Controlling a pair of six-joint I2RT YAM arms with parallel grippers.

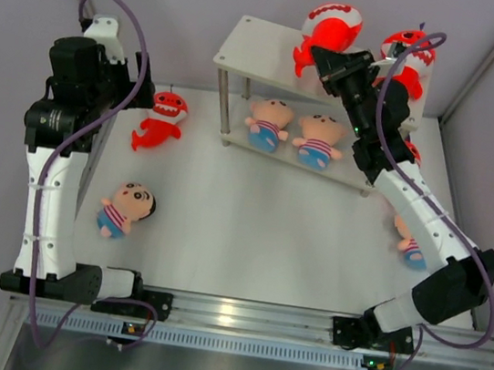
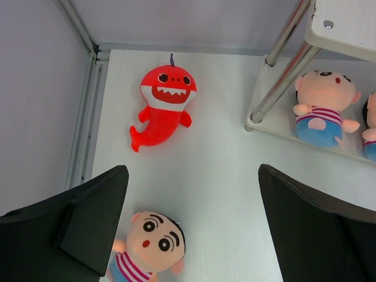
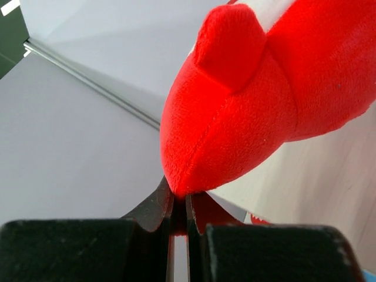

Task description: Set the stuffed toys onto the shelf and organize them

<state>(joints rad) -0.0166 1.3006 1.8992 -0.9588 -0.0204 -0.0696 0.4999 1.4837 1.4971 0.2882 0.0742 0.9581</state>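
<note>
Red shark [image 1: 331, 29], tail-tip clamped in my right jaws at one o'clock; left jaws gape empty. Thin pinch may slip, toppling it off the shelf [image 1: 248, 49].

Bright, even overhead light in all three views; only faint, soft shadows on the white table [image 1: 251, 222]; glare patch on the front rail [image 1: 231, 311]; right wrist close-up, shark plush [image 3: 247, 117] seam and nap sharp; left wrist view crisp.

top: overhead | L wrist: down, shares shelf [image 1: 257, 48] | R wrist: close-up
</note>
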